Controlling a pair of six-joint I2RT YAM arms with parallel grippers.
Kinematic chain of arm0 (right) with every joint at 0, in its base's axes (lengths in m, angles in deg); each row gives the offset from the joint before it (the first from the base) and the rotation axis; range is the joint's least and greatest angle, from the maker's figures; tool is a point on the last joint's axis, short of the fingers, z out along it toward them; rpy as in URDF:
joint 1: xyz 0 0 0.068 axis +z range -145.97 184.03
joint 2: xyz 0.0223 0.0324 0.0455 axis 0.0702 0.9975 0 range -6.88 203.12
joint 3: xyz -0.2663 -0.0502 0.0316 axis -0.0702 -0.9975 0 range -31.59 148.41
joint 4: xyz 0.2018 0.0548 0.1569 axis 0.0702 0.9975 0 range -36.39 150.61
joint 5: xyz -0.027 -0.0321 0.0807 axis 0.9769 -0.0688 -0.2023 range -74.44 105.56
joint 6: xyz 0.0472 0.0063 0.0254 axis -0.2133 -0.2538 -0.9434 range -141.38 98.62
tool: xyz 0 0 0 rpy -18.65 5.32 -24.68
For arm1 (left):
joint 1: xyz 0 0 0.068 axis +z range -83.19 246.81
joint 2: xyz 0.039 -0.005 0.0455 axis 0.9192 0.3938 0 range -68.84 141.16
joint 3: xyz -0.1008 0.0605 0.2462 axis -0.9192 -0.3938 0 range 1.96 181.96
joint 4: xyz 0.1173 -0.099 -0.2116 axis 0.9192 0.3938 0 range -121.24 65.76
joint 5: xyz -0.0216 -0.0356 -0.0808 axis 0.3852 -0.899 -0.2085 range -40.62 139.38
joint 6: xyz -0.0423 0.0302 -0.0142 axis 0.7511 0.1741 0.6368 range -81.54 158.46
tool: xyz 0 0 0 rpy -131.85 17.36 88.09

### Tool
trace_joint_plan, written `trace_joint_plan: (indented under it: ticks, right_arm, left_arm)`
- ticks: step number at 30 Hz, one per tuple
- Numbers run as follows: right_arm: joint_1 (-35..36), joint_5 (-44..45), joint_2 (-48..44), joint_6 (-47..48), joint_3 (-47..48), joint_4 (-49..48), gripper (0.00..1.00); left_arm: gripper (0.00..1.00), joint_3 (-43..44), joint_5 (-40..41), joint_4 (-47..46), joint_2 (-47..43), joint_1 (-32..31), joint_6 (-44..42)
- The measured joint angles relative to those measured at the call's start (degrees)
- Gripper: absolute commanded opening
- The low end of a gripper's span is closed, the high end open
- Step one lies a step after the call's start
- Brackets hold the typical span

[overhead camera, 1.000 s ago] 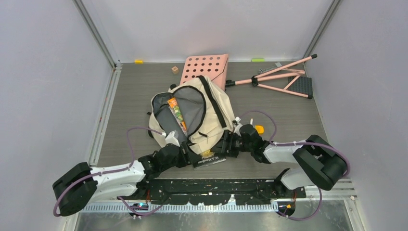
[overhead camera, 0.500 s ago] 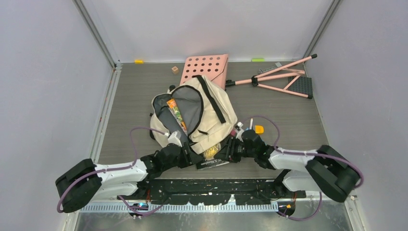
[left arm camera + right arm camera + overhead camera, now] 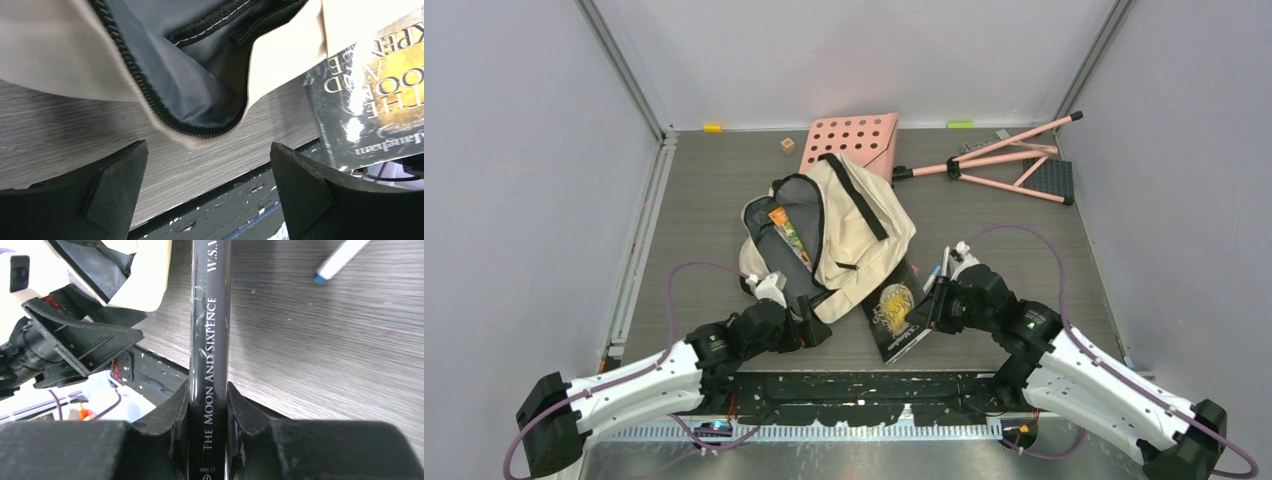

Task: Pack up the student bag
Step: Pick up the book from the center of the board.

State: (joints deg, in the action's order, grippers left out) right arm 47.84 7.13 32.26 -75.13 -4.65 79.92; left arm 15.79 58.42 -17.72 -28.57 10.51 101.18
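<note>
The student bag [image 3: 854, 225], cream with black straps and a grey lining, lies open in the middle of the table, an orange packet [image 3: 786, 232] inside it. Its zipper edge [image 3: 165, 107] fills the left wrist view. My left gripper [image 3: 809, 328] stands open just in front of the bag's near corner, holding nothing. A black book [image 3: 899, 312] with a gold cover picture is tilted up beside the bag. My right gripper [image 3: 937, 303] is shut on the book's spine [image 3: 210, 340], which reads "The Moon and Sixpence".
A pink perforated board [image 3: 854, 140] and a pink folding stand [image 3: 1014, 160] lie at the back. A small wooden cube [image 3: 787, 145] sits near the board. A white pen with a blue tip [image 3: 340, 257] lies right of the book. The table's front edge [image 3: 200, 192] is close below both grippers.
My left gripper has let go and opened, staying close to the bag's near corner. My right gripper has closed on the book and pulled it right, out from under the bag, tilting it up.
</note>
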Motion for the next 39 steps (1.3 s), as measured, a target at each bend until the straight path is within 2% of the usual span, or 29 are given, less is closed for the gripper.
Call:
trace_joint_plan:
  ticks: [4, 8, 12, 15, 20, 28, 32, 39]
  right_arm:
    - [0.0, 7.39, -3.63, 1.86, 7.67, 13.7, 0.01]
    - [-0.15, 17.03, -5.05, 4.42, 15.56, 26.49, 0.01]
    - [-0.15, 23.43, -6.05, 7.3, 22.1, 33.44, 0.0]
    - [-0.15, 25.51, -6.75, 9.51, 25.42, 34.58, 0.01]
    - [-0.15, 24.3, -9.31, 12.96, 25.94, 28.7, 0.01]
    - [-0.15, 16.61, -8.79, 13.55, 19.34, 9.68, 0.01]
    - [-0.15, 11.41, -6.38, 12.83, 17.59, 0.74, 0.01]
    - [-0.15, 2.47, -2.71, 9.77, 15.43, -13.7, 0.01]
  left_arm:
    - [1.0, 3.21, 0.37, 5.57, -2.21, 0.0, -2.19]
    - [1.0, 6.97, -0.31, 7.67, -0.61, 0.02, -5.81]
    - [1.0, 10.99, -1.66, 7.72, 5.09, 0.22, -9.64]
    - [1.0, 14.12, -2.95, 6.99, 9.9, 0.44, -11.58]
    - [1.0, 18.97, -5.6, 3.15, 12.83, 0.52, -13.66]
    - [1.0, 20.81, -9.51, -13.16, 10.8, 0.55, -15.65]
    - [1.0, 20.81, -9.4, -18.84, 8.57, 0.55, -15.82]
    - [1.0, 20.81, -6.54, -23.19, 4.72, 1.16, -14.95]
